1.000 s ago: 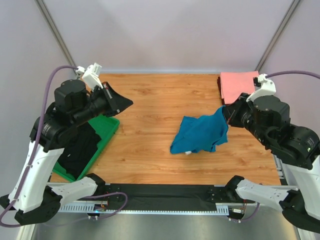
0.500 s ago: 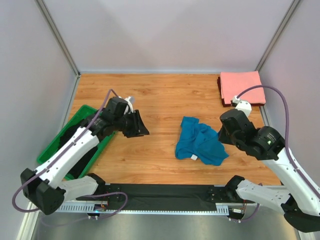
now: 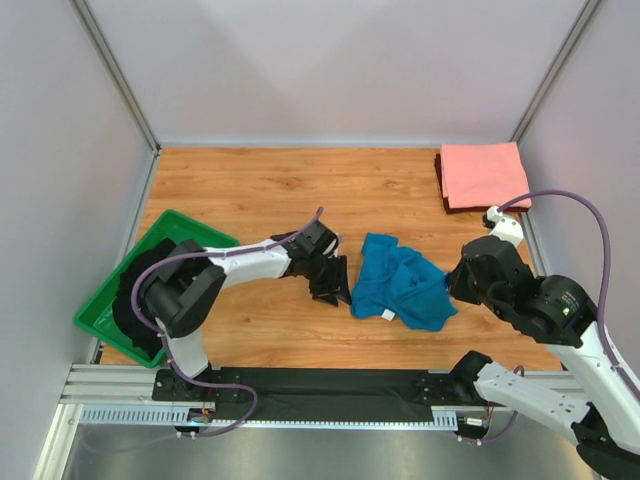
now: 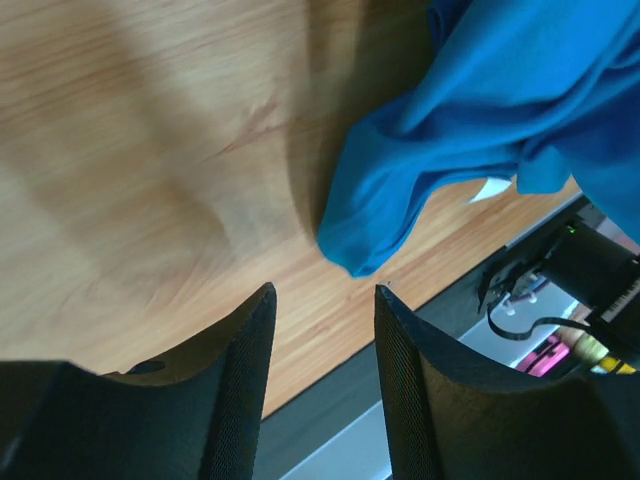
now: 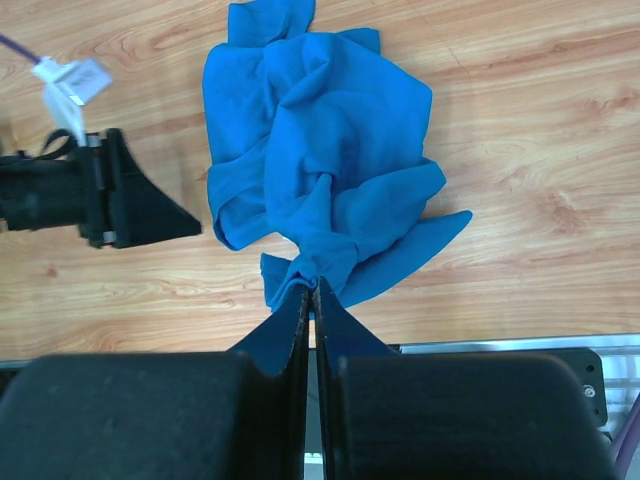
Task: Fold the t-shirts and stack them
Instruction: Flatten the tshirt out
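Compared with 1 second ago, we are finding the left gripper (image 3: 332, 282) carried away from above the green tray (image 3: 98, 318) and down to the middle of the table (image 3: 250, 190). It is now sitting just beside the left edge of the teal-blue t-shirt (image 3: 400, 282). Its 2 fingers (image 4: 240, 380) are standing moderately apart, with bare wood showing through the gap. They are gripping nothing, and the nearest fold of cloth is lying just ahead of the tips.

The shirt itself was partly lifted 1 second ago. It is now lying crumpled in a heap on the table, right of centre, with its white label (image 3: 388, 314) showing at the near edge.

We are recording the right gripper (image 5: 311, 290) at the heap's near right corner. Its fingers (image 5: 285, 340) are pressing fully together and pinching a gathered tail of the teal cloth between the tips.

The salmon-pink t-shirt (image 3: 483, 175) is lying folded flat at the far right corner of the table, well apart from the teal one. Dark cloth (image 3: 140, 300) is lying in the tray at the table's left edge.
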Robot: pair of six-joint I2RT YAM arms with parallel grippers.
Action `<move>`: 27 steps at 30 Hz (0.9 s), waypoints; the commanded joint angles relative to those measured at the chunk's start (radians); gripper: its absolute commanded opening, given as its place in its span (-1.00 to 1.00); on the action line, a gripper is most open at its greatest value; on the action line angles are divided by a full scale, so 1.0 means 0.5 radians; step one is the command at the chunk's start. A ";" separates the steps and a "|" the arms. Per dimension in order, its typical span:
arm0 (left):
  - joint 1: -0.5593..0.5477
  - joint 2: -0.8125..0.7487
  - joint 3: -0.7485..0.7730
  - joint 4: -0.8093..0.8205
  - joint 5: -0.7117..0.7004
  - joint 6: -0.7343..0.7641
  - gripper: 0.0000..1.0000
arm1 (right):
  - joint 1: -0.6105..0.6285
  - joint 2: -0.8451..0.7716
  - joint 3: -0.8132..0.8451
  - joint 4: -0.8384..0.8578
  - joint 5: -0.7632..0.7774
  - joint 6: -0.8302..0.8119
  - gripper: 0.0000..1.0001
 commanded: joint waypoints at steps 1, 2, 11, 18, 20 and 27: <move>-0.082 0.136 0.159 0.143 0.026 0.040 0.03 | -0.002 -0.022 0.043 -0.047 -0.028 0.035 -0.99; -0.112 0.171 0.178 0.155 0.019 0.040 0.03 | 0.001 -0.019 0.052 -0.035 -0.043 0.029 -0.99; -0.125 0.423 0.601 -0.139 0.017 0.058 -1.00 | 0.001 0.030 0.128 0.097 -0.068 -0.081 -0.99; 0.264 0.263 1.724 -1.182 -0.306 0.215 -1.00 | -0.048 0.536 0.951 0.177 0.386 -0.449 -0.99; 0.375 0.297 2.100 -1.436 -0.330 0.169 -1.00 | -0.081 0.753 1.174 0.260 0.490 -0.569 -0.99; 0.532 0.187 2.474 -1.327 -0.024 -0.006 -1.00 | -0.131 1.104 2.034 0.269 0.515 -0.739 -0.99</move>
